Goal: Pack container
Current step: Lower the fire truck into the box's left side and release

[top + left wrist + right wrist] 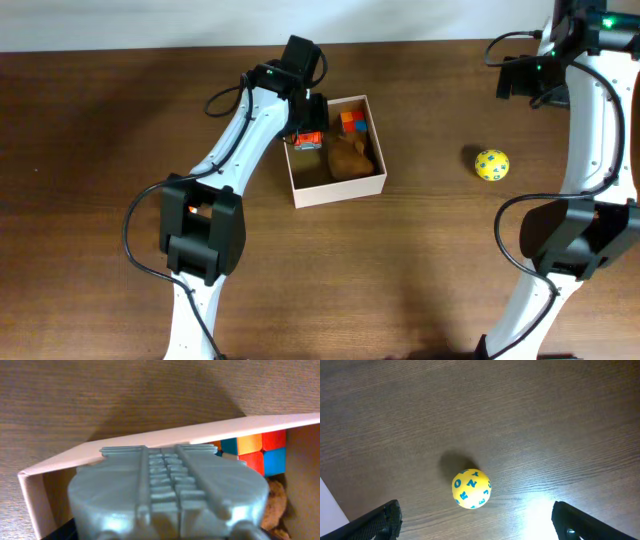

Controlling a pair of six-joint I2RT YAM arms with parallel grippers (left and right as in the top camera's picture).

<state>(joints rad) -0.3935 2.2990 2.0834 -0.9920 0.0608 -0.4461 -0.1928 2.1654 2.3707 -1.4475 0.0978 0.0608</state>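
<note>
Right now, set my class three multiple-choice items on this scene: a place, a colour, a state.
1. Where is the yellow ball? A on the table, right of the container; B inside the container; C in a gripper.
2. What colour are the ball's letters? A red; B black; C blue.
3. The right gripper is: A shut on the ball; B open; C shut, empty.
Answers: A, it lies on bare wood; C, the right wrist view shows blue print; B, its fingers stand wide apart.
</note>
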